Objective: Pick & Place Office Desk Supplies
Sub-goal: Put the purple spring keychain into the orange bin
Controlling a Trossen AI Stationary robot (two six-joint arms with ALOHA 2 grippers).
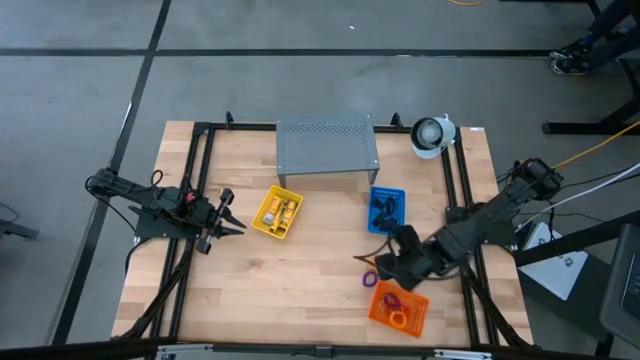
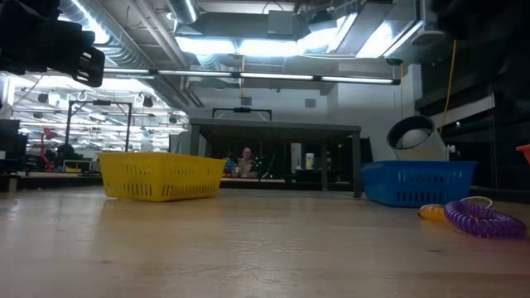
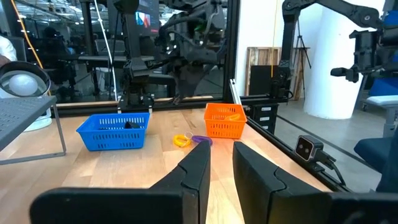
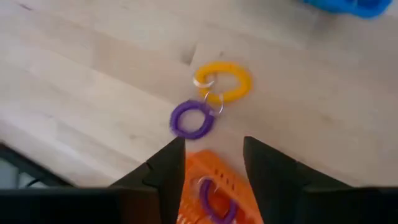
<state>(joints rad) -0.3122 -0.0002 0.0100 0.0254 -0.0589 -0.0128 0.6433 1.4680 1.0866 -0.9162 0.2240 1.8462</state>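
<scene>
1. The right gripper [image 1: 388, 268] hangs over the near right part of the wooden bench [image 1: 300, 290], just above the orange tray [image 1: 398, 308]. In its wrist view the fingers [image 4: 168, 168] stand apart with nothing between them.
2. Directly under those fingers, a purple loop [image 4: 211, 202] lies inside the orange tray, beside other loops there (orange and yellow ones show from above).
3. 2 more loops lie on the bare bench just beside that tray: a purple loop [image 4: 193, 119] and a yellow loop [image 4: 227, 81], close enough that their small metal rings meet.
4. The blue tray [image 1: 386, 208] sits farther back on the right, holding small black clips [image 1: 383, 207].
5. The yellow tray [image 1: 277, 212] sits left of centre, holding yellow-and-white packets [image 1: 282, 210].
6. The left gripper [image 1: 232, 212] waits well above the left side of the bench, pointing toward the yellow tray. Its fingers [image 3: 199, 165] are narrow, a slim gap between them, gripping nothing.
7. A grey perforated stand [image 1: 327, 147] occupies the back centre of the bench, and a white round device [image 1: 432, 135] stands at the back right corner.
8. In the low view a person [image 2: 245, 162] shows far off in the room behind the bench.
</scene>
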